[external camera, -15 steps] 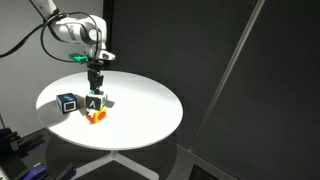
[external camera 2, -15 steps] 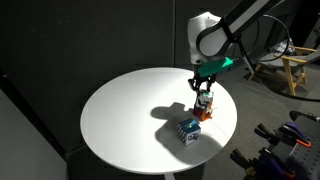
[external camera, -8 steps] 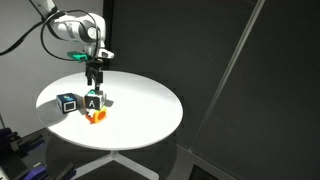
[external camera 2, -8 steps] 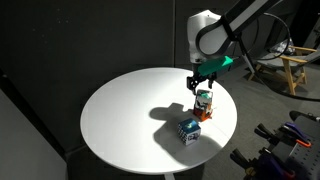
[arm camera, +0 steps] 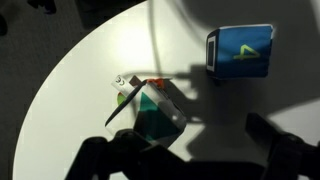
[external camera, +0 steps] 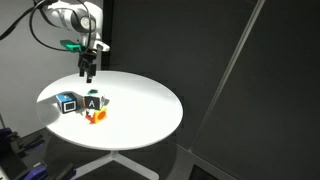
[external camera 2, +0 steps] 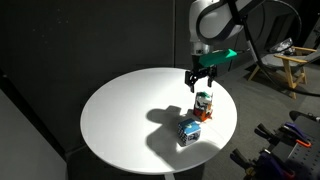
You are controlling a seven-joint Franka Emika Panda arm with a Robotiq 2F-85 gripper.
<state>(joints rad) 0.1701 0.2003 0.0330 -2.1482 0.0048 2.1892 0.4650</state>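
Fig. My gripper [external camera 2: 201, 84] hangs over the round white table [external camera 2: 120, 110], its fingers spread wide and holding nothing. In both exterior views the nearest thing, a small white lettered cube [external camera 2: 204, 101], lies at 6 o'clock from my fingertips, almost straight below and apart from them. It rests on a low orange block [external camera 2: 203, 115]. In the wrist view the cube [arm camera: 155, 110] sits just beyond the left one of my two dark fingers. Its edges run diagonally to the line joining them, and the orange block peeks out toward 10 o'clock. The cube shows no clear long axis. A blue cube with a number face [arm camera: 240, 52] stands apart, at 2 o'clock from the stack.
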